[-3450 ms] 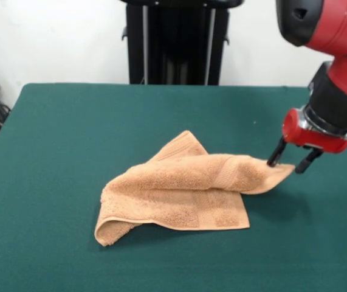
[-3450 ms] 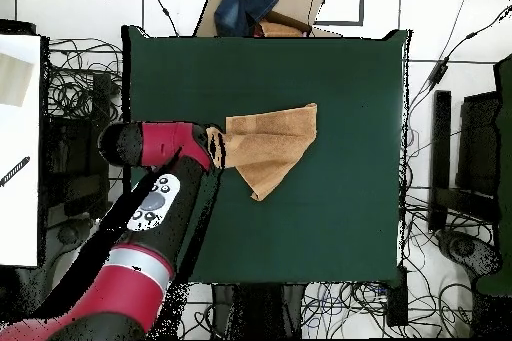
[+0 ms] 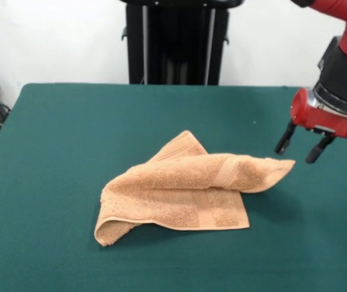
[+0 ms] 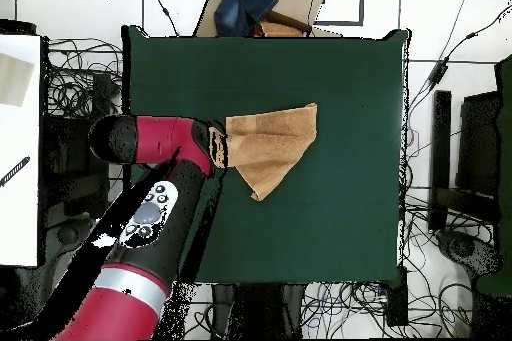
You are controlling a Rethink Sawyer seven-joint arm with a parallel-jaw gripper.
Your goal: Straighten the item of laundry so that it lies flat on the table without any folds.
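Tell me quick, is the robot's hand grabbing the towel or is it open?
Red and black gripper: open, holding nothing, its dark fingers spread just beside the tip of the peach-orange terry-cloth towel.

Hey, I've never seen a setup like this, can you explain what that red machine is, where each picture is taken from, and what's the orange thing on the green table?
The red machine is a robot arm. At its end is the tool, two dark fingers for grasping, open here and holding nothing. One picture is taken across the table facing the robot; the other looks straight down from above. On the green table lies a peach-orange towel, folded over itself with one corner pointing toward the tool. From above, the arm covers one edge of the towel.
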